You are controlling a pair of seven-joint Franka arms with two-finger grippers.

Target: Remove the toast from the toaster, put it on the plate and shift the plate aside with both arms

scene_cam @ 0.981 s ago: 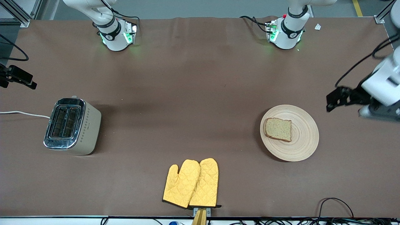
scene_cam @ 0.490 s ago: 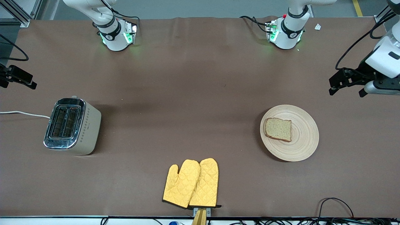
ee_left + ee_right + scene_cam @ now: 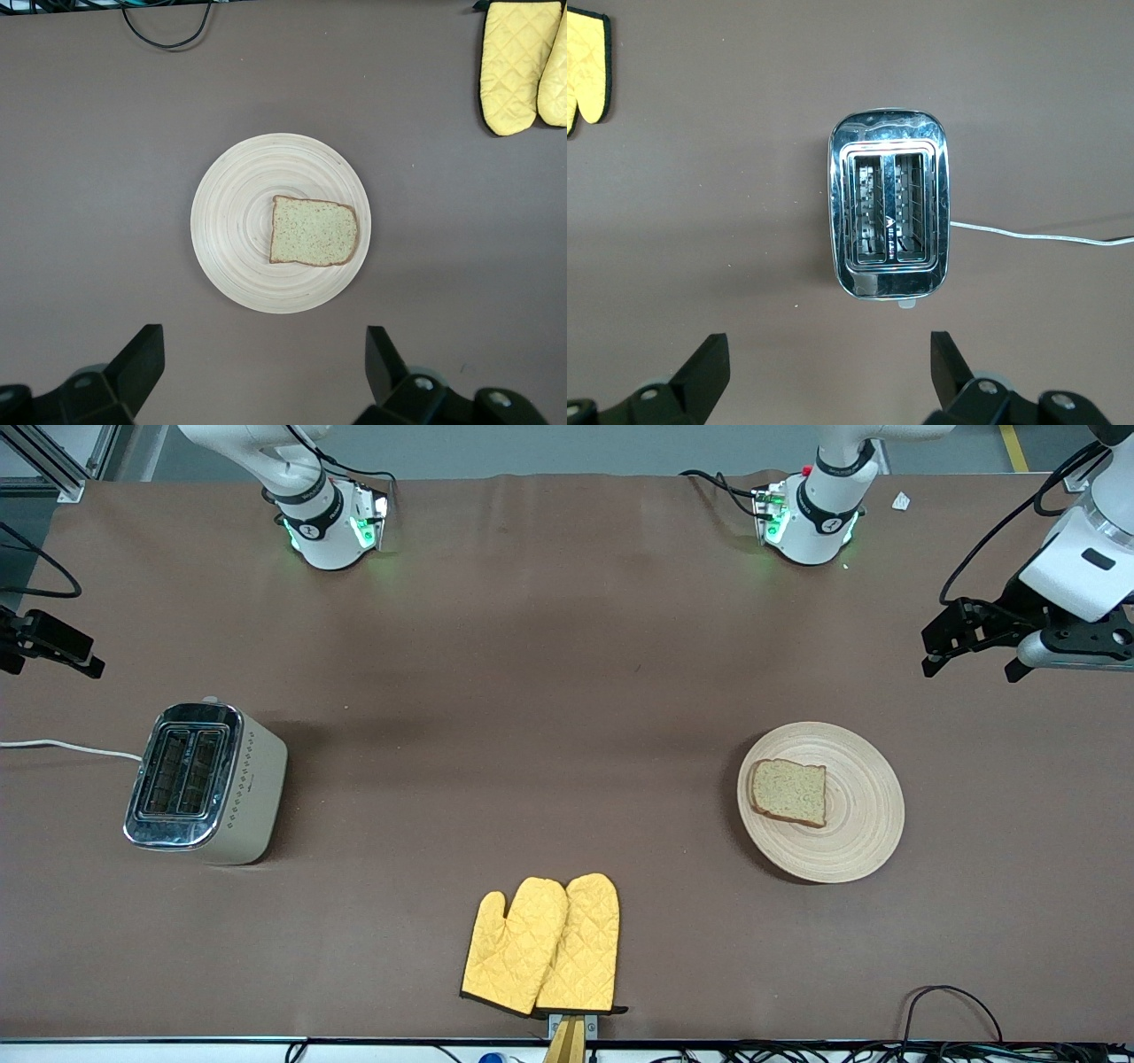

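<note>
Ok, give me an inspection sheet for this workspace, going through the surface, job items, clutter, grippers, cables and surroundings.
Surface: brown table covering, flat, no spills seen.
Job's things: toast lies flat on the plate, off centre; the plate rests on the table toward the left arm's end.
Clutter: toaster toward the right arm's end, both slots look empty; yellow oven mitts side by side, nearest the front camera.
Grippers: left gripper open, empty, over bare table beside the plate; right gripper open, empty, near the toaster.
Cables: white toaster cord runs off the table edge; black cables along the edge nearest the camera.
Surroundings: grey floor, metal frame posts at the table corners.
</note>
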